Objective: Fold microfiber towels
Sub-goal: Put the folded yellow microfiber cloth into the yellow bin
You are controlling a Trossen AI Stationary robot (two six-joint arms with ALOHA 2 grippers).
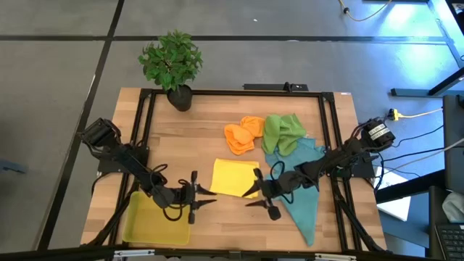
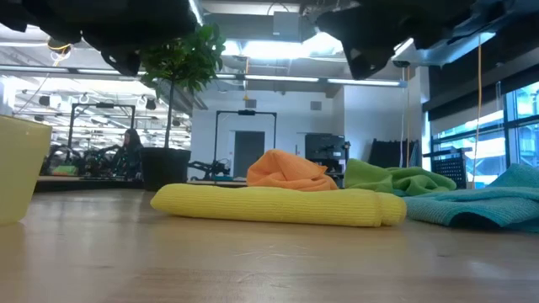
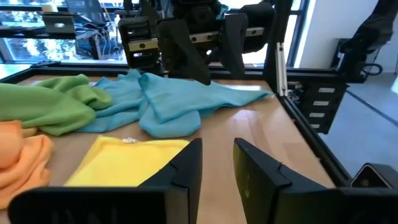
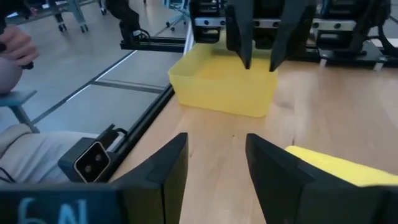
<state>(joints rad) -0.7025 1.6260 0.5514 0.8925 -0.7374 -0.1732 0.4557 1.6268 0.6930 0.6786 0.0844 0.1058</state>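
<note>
A yellow towel lies folded flat on the table's middle; in the low view it is a low, rounded pad. Behind it lie an orange towel and a green towel, both crumpled. A teal towel is spread out at the right. My left gripper hovers open just left of the yellow towel, pointing right. My right gripper hovers open at the towel's near right corner, pointing left. Both wrist views show an empty gap between the fingers.
A yellow plastic tray stands at the near left, under my left arm. A potted plant stands at the far left edge. A black frame runs around the table. Bare wood shows left of the towels.
</note>
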